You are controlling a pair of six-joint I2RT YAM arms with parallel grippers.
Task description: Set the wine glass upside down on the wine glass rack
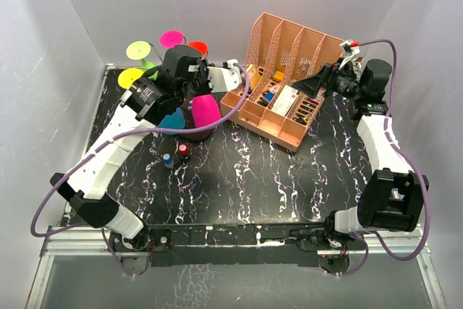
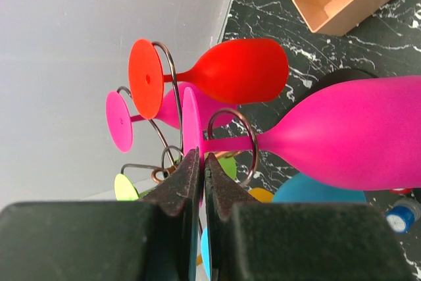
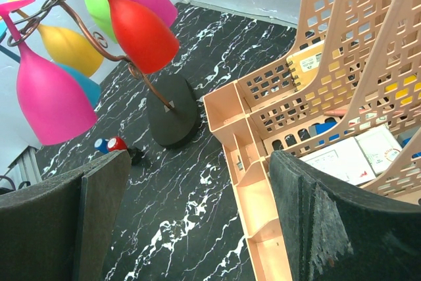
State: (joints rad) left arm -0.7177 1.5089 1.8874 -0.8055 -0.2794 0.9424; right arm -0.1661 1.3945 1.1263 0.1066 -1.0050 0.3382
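We see the wine glass (image 1: 205,110), a bright pink one, at the far left corner of the bench (image 1: 253,179). It hangs on the wine glass rack (image 3: 172,116) with other glasses. Its flat foot is on top and its cup points down, so it is upside down. Its thin stem sits inside one curly wire ring of the rack. A red glass (image 2: 243,70) hangs just beside it on the next ring. The left fingers (image 2: 185,182) are almost pressed together. They seem to pinch the thin edge of the pink foot, but the gap is too thin for us to be sure. From the fingers, the glass runs off sideways: first the foot at the tips, then the stem through the ring, then the big cup on the other side. So the foot is on the fingers' side of the wire and the cup is on the far side. The left arm is right at the glass. The right arm is well apart, by the far right edge of the bench. The right fingers (image 3: 99,215) are spread wide and hold nothing. They are next to the peach organiser (image 1: 286,85). We think the hanging is nearly done. We think the left fingers next need to let go of the foot and pull back the way they point, away from the ring. If they bump the wire or the foot, the glass could swing into the red glass.
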